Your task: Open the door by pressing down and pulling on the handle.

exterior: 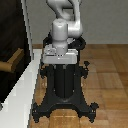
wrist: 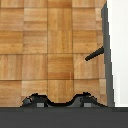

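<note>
Exterior view: door (exterior: 12, 30) stood in its pale frame (exterior: 22, 95) at the exterior view's left, handle (exterior: 11, 62) sticking out, robot arm (exterior: 62, 30) on black pedestal (exterior: 64, 85) well apart from it. Gripper visible in the wrist view, open and empty. Wrist view: handle (wrist: 95, 53) seen as dark bar by the frame (wrist: 117, 50) over wood floor (wrist: 50, 50). Handle likely rigid, smooth; best grasped near its free end for leverage.

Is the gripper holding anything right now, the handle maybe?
Nothing is held. In the wrist view the handle juts from the door untouched, off to the side with bare floor between; the fingers are visible at the bottom edge.
</note>
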